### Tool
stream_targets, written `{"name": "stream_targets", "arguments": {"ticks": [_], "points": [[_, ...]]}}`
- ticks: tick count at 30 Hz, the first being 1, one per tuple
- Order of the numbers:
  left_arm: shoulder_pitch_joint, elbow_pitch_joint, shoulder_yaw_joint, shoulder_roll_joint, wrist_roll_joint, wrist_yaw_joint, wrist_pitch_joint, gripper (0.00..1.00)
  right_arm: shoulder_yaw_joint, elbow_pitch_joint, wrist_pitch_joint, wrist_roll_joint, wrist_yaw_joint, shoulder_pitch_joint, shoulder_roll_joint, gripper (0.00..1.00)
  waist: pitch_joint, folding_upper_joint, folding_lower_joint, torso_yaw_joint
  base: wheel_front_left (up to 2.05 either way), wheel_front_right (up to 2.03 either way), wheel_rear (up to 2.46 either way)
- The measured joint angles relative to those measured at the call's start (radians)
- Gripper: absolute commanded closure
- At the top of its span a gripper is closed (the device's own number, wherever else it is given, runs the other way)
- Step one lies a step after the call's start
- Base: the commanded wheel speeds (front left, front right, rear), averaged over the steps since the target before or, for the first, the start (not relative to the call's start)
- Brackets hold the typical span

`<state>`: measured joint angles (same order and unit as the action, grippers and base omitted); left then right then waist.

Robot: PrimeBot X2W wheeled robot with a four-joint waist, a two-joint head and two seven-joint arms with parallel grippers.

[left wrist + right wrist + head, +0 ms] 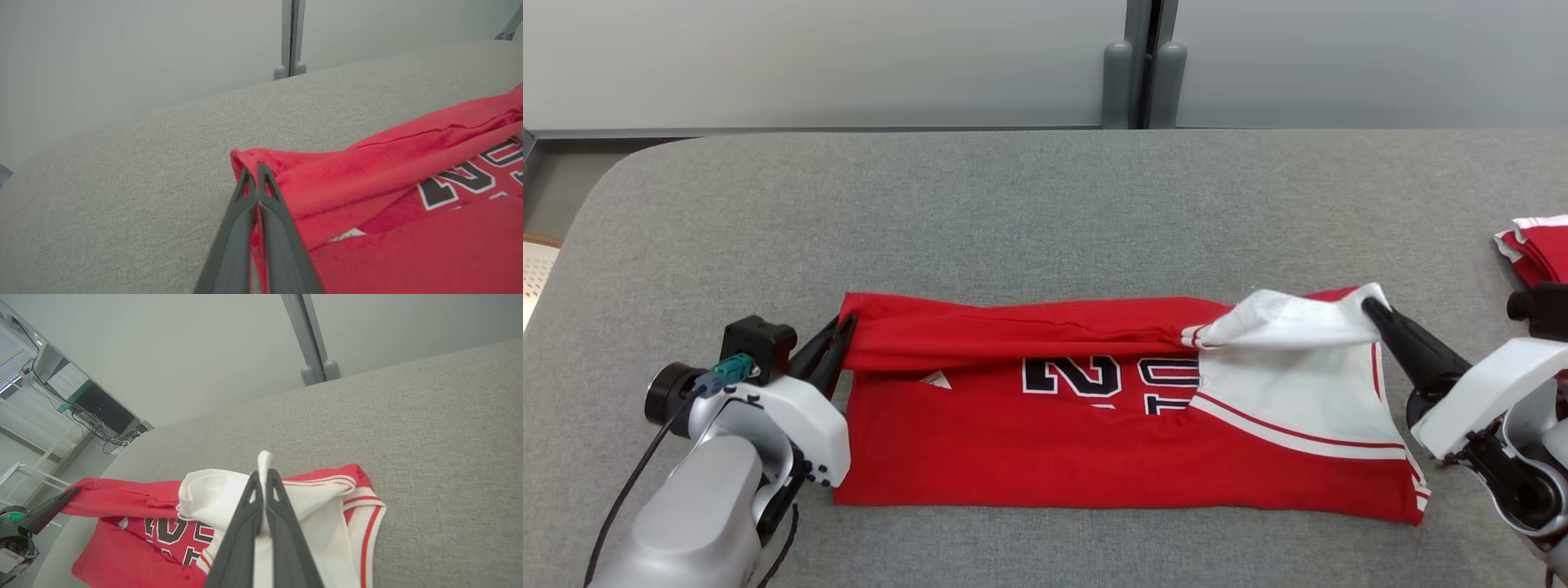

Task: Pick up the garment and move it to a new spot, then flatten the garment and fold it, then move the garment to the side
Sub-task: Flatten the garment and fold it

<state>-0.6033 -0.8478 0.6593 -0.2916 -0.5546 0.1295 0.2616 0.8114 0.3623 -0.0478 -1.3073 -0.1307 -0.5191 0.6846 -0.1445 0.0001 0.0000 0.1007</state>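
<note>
Nearest, off the garment's left end, clamps the left tool tight on the far-left corner of the red cloth. Shows in the left wrist view as a red fold pinched between the dark fingers. Off the garment's right end, clamps the right tool just as tight on the white far-right corner, with a tongue of white cloth poking up past the tips in the right wrist view. Holds between the two tools the long far edge of the garment, lifted a little and folded over toward the near side, partly covering dark, white-edged numerals on the chest. Lies otherwise flat on the grey desk, spread sideways. Red over most of its width, white with red stripes at the right end, near hem straight and resting on the desk. Beyond the garment's right end, well apart from it: a bundle of red-and-white cloth, cut off by the head view's border. Past the garment's far side, more grey desk, then a pale wall with a grey upright post.
</note>
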Motion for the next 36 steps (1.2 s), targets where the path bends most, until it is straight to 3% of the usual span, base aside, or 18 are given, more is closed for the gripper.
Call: {"name": "stream_targets", "arguments": {"ticks": [18,35,36], "points": [[0.144,0.151,0.039,-0.102,-0.032,0.000,-0.068,1.00,0.014,-0.127,0.176,-0.122,0.000,0.124,0.146,1.00,0.047,0.0000,0.0000,-0.015,0.00,0.00,0.00],[0.231,0.298,0.085,-0.142,-0.034,-0.025,-0.129,1.00,0.024,-0.119,0.275,-0.150,0.000,0.168,0.151,1.00,0.036,0.0000,0.0000,-0.005,0.00,0.00,0.00],[0.231,0.298,0.089,-0.144,-0.029,-0.027,-0.129,1.00,0.026,-0.114,0.281,-0.150,0.000,0.172,0.150,0.88,0.035,0.0000,0.0001,-0.004,0.00,0.00,0.00]]}}
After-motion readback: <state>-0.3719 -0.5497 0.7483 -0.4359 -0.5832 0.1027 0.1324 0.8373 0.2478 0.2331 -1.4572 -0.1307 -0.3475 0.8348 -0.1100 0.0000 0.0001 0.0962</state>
